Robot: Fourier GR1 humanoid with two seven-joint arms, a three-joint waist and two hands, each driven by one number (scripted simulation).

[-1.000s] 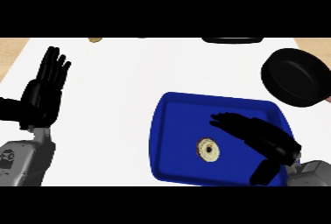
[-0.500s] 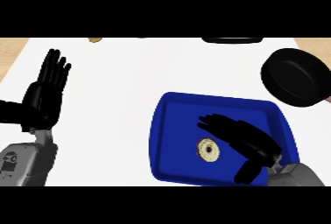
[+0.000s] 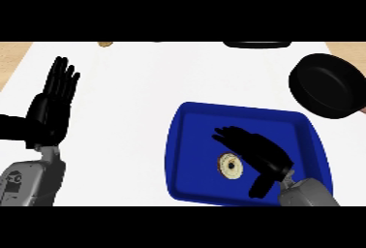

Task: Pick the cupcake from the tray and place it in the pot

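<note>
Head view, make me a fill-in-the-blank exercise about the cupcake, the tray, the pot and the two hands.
1. The cupcake sits on the ____ tray.
2. The ____ hand is over the tray beside the cupcake.
3. The black pot stands at the view's upper ____.
4. The left hand rests with fingers ____.

Missing words: blue; right; right; straight

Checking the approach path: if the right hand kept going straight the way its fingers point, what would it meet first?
The right hand points up-left over the blue tray. Going on, it would likely cross the tray's far-left rim, then bare counter. The cupcake lies beside the hand, not ahead. Height is unclear, so it may pass above.
</note>
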